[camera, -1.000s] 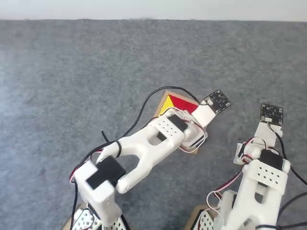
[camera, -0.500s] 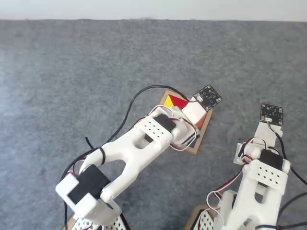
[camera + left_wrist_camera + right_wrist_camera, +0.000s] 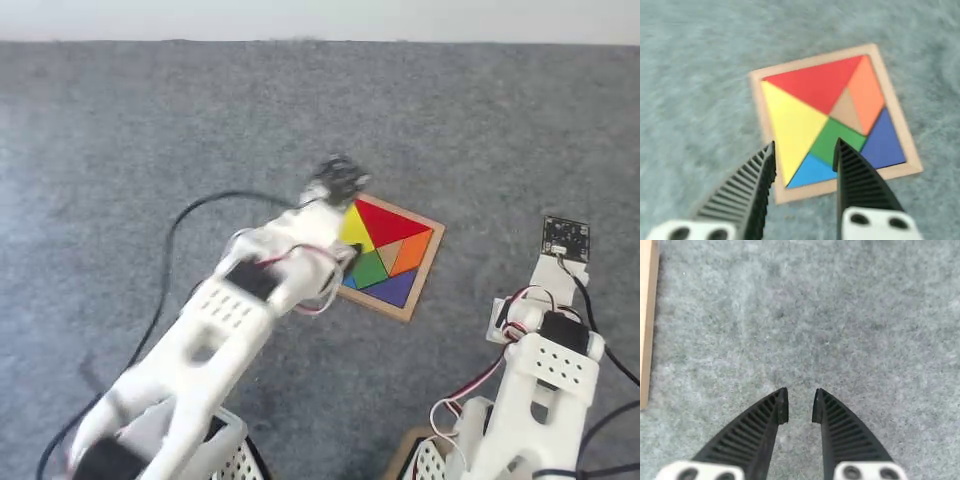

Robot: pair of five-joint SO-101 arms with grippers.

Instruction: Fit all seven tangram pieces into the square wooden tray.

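The square wooden tray is lying flat on the grey felt table, a little right of the middle and well in from every edge. It is holding all seven pieces flush inside its rim. The red triangle and the yellow triangle are filling two adjoining sides, and their tips are meeting at the centre. The orange piece is sitting beside the red, with the small tan triangle and the green square in the middle. The dark blue piece and the light blue triangle are lining the remaining side.

The tray is sitting turned a little, one side facing toward the table's far edge and the opposite side toward the arms.

The left gripper is hanging above the tray's yellow and light blue side, its claw about half open and gripping nothing. The right gripper is hovering over bare felt off the tray's right side, its claw parted only by a narrow gap with nothing in it
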